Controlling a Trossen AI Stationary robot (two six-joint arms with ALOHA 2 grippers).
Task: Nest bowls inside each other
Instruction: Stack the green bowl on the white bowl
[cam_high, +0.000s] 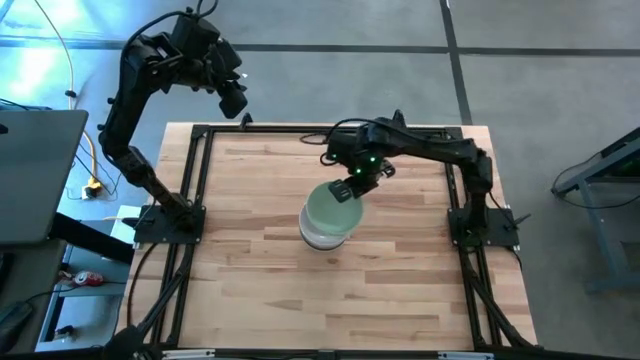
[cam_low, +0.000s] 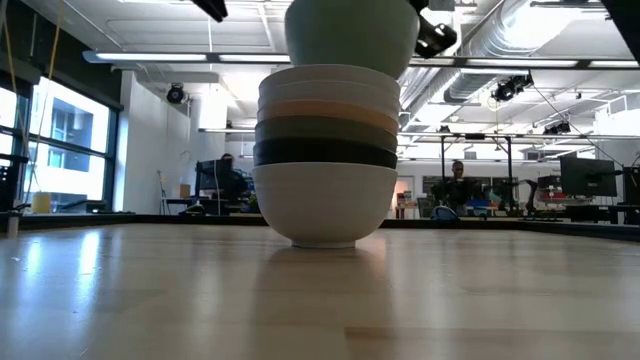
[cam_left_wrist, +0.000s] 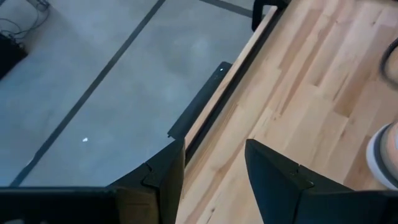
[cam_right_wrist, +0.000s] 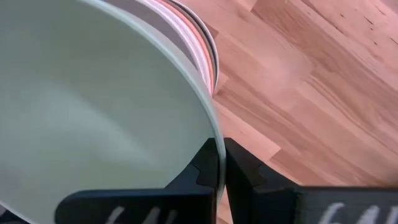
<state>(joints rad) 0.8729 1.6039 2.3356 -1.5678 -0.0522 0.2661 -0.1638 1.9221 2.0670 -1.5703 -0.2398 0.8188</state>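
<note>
Only the bowl stack (cam_high: 325, 228) mid-table (cam_high: 250, 280) blocks passage; surrounding wood looks open, seemingly all round.

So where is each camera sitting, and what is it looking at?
High view: above the table, looking down; both arms show.
Low view: at tabletop height, facing the bowl stack; no fingers visible.
Left wrist view: looks over the table edge; left gripper open.
Right wrist view: right gripper pinching the pale green bowl.
High and low views share the stack.

The wooden table (cam_high: 260, 260) carries one stack of bowls (cam_low: 325, 165); its white bottom bowl (cam_low: 325, 205) stands on the wood.
</note>
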